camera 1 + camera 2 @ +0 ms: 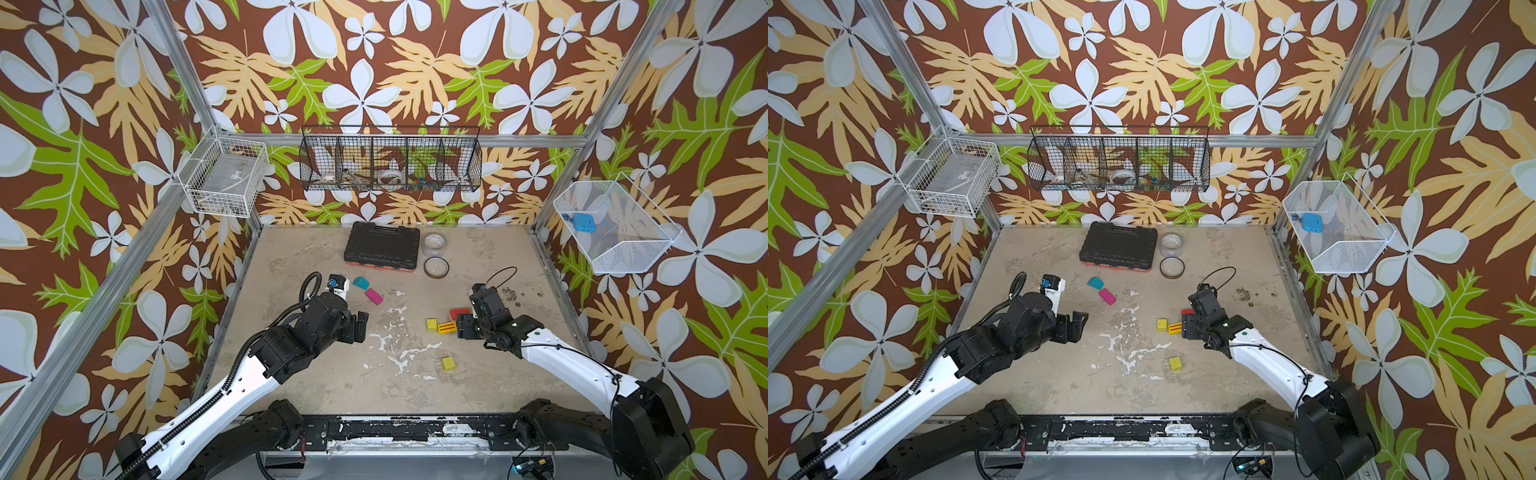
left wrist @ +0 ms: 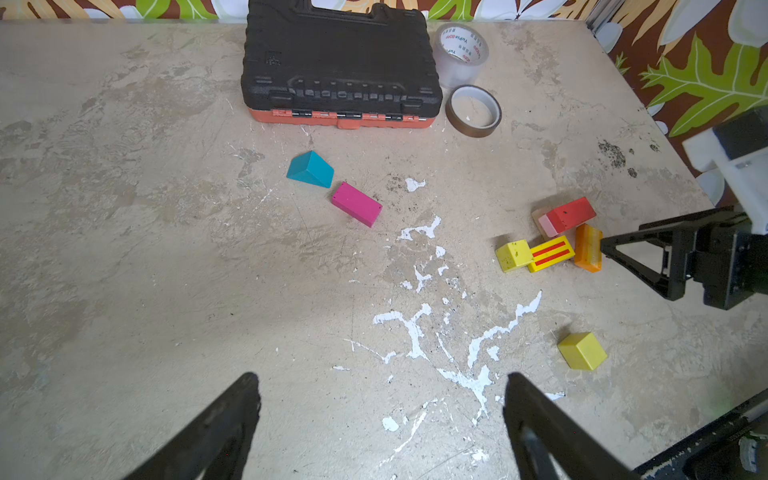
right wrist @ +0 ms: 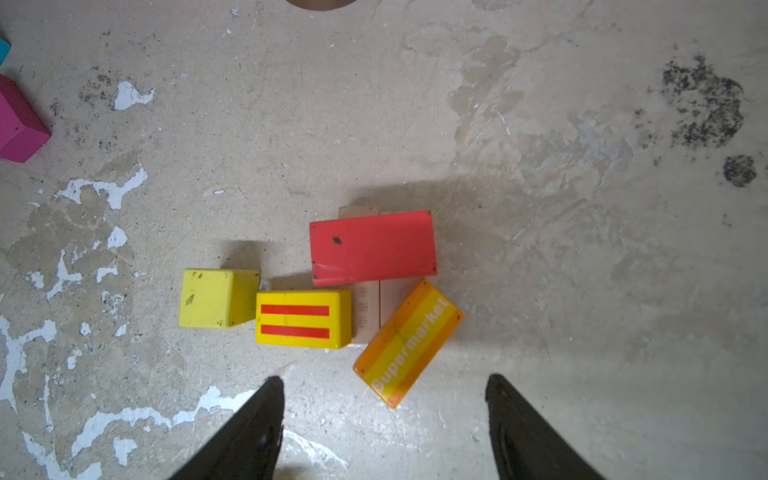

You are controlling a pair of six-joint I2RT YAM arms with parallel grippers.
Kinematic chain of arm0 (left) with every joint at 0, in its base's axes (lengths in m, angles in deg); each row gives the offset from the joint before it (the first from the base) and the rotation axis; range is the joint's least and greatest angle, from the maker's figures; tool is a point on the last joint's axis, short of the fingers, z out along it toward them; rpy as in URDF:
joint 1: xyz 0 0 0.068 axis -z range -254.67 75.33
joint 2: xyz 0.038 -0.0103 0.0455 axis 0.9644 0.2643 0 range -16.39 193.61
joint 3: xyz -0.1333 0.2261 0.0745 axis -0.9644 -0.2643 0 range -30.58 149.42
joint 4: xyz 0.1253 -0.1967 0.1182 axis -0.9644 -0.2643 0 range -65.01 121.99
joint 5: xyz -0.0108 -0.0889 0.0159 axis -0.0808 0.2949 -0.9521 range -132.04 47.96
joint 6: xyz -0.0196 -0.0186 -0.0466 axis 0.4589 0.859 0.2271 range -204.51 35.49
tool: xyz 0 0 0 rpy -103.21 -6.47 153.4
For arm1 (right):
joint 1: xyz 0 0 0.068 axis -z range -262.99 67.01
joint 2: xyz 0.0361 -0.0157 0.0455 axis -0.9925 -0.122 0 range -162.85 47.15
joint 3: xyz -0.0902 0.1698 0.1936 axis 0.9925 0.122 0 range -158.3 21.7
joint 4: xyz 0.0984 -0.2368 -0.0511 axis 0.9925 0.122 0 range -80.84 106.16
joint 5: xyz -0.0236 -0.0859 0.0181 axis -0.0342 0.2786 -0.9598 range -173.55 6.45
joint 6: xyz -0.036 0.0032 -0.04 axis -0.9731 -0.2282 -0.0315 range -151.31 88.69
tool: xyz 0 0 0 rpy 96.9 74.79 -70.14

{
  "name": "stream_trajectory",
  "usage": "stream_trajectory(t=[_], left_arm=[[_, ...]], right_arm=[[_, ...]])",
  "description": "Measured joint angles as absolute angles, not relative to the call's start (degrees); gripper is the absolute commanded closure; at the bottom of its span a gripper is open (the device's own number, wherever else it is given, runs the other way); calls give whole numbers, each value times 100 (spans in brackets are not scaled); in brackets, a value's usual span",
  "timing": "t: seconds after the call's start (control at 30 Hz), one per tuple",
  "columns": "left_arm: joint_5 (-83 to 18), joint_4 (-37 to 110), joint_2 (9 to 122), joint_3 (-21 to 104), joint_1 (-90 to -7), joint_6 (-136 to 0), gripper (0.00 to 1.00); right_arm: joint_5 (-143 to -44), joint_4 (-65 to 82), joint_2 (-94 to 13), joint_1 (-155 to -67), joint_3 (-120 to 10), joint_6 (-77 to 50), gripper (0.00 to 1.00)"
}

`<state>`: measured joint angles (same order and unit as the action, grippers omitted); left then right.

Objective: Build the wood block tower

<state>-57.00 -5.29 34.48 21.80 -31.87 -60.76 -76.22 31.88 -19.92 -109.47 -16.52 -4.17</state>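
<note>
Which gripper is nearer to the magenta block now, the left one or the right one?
Left. The left gripper is just on the robot's side of the magenta block, not touching it. The right gripper is much farther, to its right, beside the striped yellow block.

The left arm reaches in from the near left corner, its white forearm rising to a black wrist that turns toward the middle. The left gripper points inward, raised off the surface, jaws spread wide with nothing between them. The right arm comes in from the near right corner and bends down at the wrist. The right gripper sits lower, angled toward the middle, its two black jaws apart and gripping nothing
</note>
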Motion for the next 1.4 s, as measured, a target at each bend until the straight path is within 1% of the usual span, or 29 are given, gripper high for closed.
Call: stream_trajectory(t=[0.07,0.13,0.17,0.33,0.5,1.07,1.4], left_arm=[[-5700,-529,3441,2180,-3187,-6076,7],[-5698,-529,3428,2180,-3187,-6076,8],[-5698,-531,3417,2180,-3187,-6076,8],[-5698,-529,3393,2180,-3187,-6076,8],[-5698,-529,3391,2180,-3187,-6076,8],[-5695,-529,3400,2180,-3187,-6076,7],[-5695,-529,3408,2180,-3187,-6076,8]], right_arm=[[-7622,3144,-1843,-10932,-1473,-301,44],[-7622,3120,-1786,-10899,-1316,-251,51],[-7628,3118,-1784,-10858,-1241,-168,52],[-7720,2943,-1786,-10543,-907,-19,53],[-7823,2746,-1941,-10464,-782,20,53],[-8186,2396,-2567,-10451,-1099,-98,54],[-8223,2388,-2534,-10471,-1202,-218,54]])
